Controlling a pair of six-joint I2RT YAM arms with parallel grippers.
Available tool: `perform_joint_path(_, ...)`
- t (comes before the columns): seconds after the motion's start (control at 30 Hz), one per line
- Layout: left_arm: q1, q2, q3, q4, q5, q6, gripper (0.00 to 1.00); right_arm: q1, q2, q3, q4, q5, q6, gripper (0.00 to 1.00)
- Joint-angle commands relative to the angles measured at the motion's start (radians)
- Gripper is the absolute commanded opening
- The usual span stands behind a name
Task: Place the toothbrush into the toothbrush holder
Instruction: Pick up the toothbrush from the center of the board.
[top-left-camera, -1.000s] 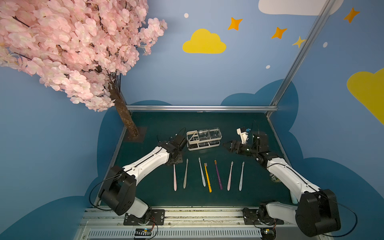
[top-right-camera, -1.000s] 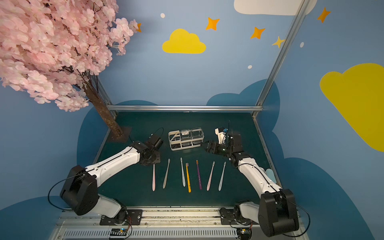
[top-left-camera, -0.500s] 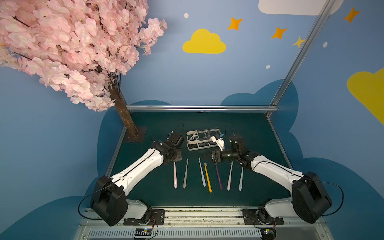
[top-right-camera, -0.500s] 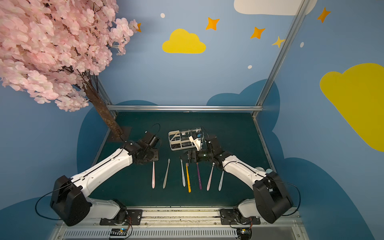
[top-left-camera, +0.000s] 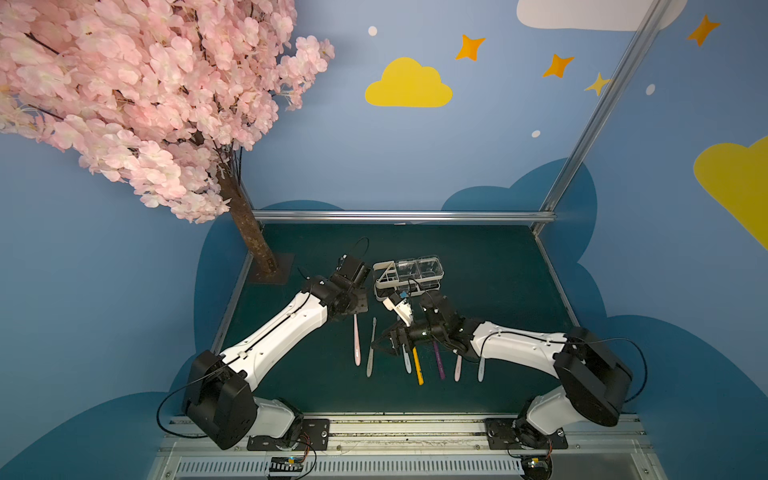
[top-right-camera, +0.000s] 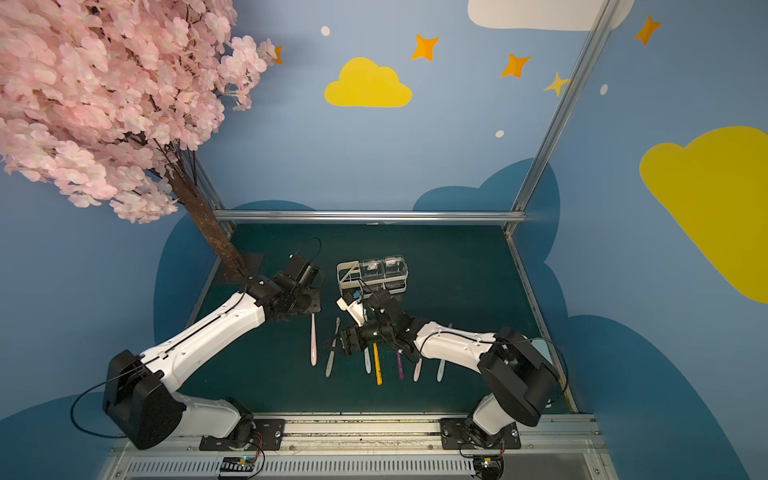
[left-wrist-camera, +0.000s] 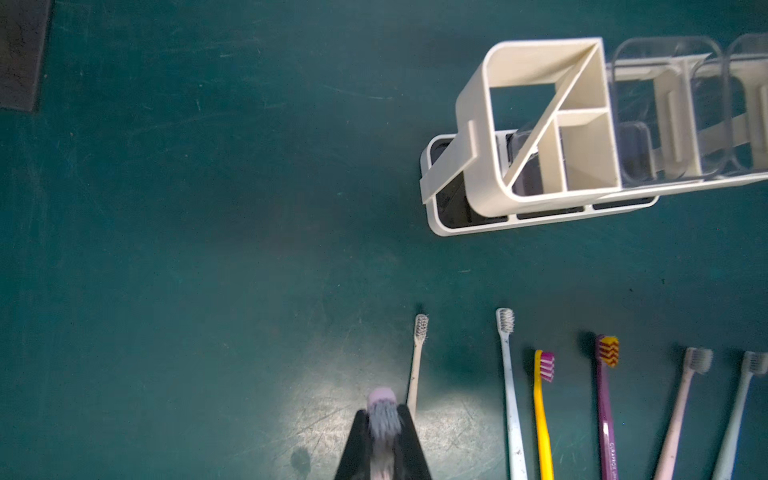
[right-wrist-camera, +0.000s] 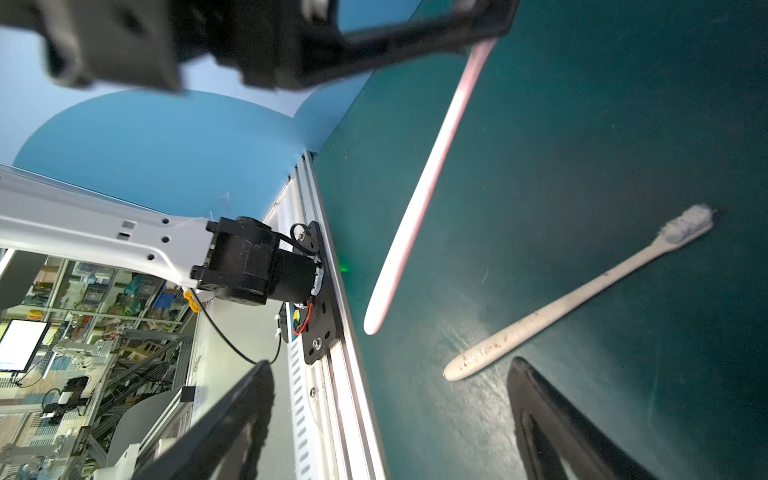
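My left gripper (left-wrist-camera: 383, 419) is shut on the head of a pink toothbrush (top-left-camera: 356, 345), whose grey bristles (left-wrist-camera: 384, 417) show between the jaws; its handle (right-wrist-camera: 419, 199) trails toward the table's front. The white toothbrush holder (top-left-camera: 388, 270) with its divided slots (left-wrist-camera: 536, 124) and two clear cups stands just right of that gripper in both top views. My right gripper (top-left-camera: 380, 345) hangs open and empty over the mat in front of the holder, pointing left. It is beside a beige toothbrush (right-wrist-camera: 582, 299) that lies flat; its fingers (right-wrist-camera: 552, 415) touch nothing.
Several more toothbrushes lie side by side on the green mat: white (left-wrist-camera: 509, 374), yellow (top-left-camera: 417, 368), purple (top-left-camera: 438, 363), pale pink (top-left-camera: 457, 368) and light blue (top-left-camera: 481, 370). The tree trunk (top-left-camera: 253, 237) stands at the back left. A metal rail (right-wrist-camera: 332, 374) edges the table's front.
My right arm has swung from the table's right side leftward, past the holder's front, to over the row of toothbrushes. The left gripper has stayed shut at the pink toothbrush's head.
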Motion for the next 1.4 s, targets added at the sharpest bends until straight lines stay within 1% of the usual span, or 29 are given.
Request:
perform_joint_path(0.0, 0.004, 0.001, 0.020, 0.004, 0.016, 0.007, 0.02, 0.030, 0.058, -0.004, 0.088, 0.051, 0.023, 0.84)
perform_joint_path(0.1, 0.004, 0.005, 0.018, 0.006, 0.016, 0.004, 0.02, 0.049, 0.096, 0.006, 0.122, 0.074, 0.034, 0.82)
perform_joint_path(0.23, 0.006, 0.002, 0.011, 0.010, 0.018, -0.003, 0.02, 0.059, 0.135, 0.019, 0.159, 0.074, 0.051, 0.73)
perform_joint_path(0.4, 0.007, 0.005, 0.009, 0.018, 0.024, -0.014, 0.02, 0.082, 0.151, 0.022, 0.206, 0.085, 0.062, 0.68)
perform_joint_path(0.53, 0.010, 0.007, 0.002, 0.029, 0.032, -0.026, 0.02, 0.089, 0.156, 0.015, 0.245, 0.094, 0.071, 0.67)
perform_joint_path(0.63, 0.012, 0.008, -0.003, 0.036, 0.042, -0.034, 0.02, 0.089, 0.162, 0.012, 0.276, 0.092, 0.084, 0.60)
perform_joint_path(0.77, 0.015, 0.004, -0.009, 0.042, 0.049, -0.044, 0.02, 0.090, 0.169, 0.013, 0.302, 0.087, 0.100, 0.54)
perform_joint_path(0.9, 0.020, -0.003, -0.018, 0.052, 0.057, -0.051, 0.03, 0.092, 0.185, 0.024, 0.306, 0.080, 0.105, 0.51)
perform_joint_path(1.03, 0.027, -0.006, -0.020, 0.052, 0.063, -0.052, 0.03, 0.093, 0.193, 0.023, 0.313, 0.079, 0.111, 0.42)
perform_joint_path(1.27, 0.036, -0.012, -0.033, 0.063, 0.077, -0.058, 0.04, 0.093, 0.185, 0.022, 0.301, 0.083, 0.107, 0.36)
perform_joint_path(1.33, 0.038, -0.015, -0.035, 0.067, 0.077, -0.061, 0.06, 0.093, 0.183, 0.022, 0.299, 0.082, 0.107, 0.29)
perform_joint_path(1.37, 0.039, -0.016, -0.036, 0.069, 0.079, -0.062, 0.07, 0.093, 0.182, 0.021, 0.302, 0.082, 0.108, 0.27)
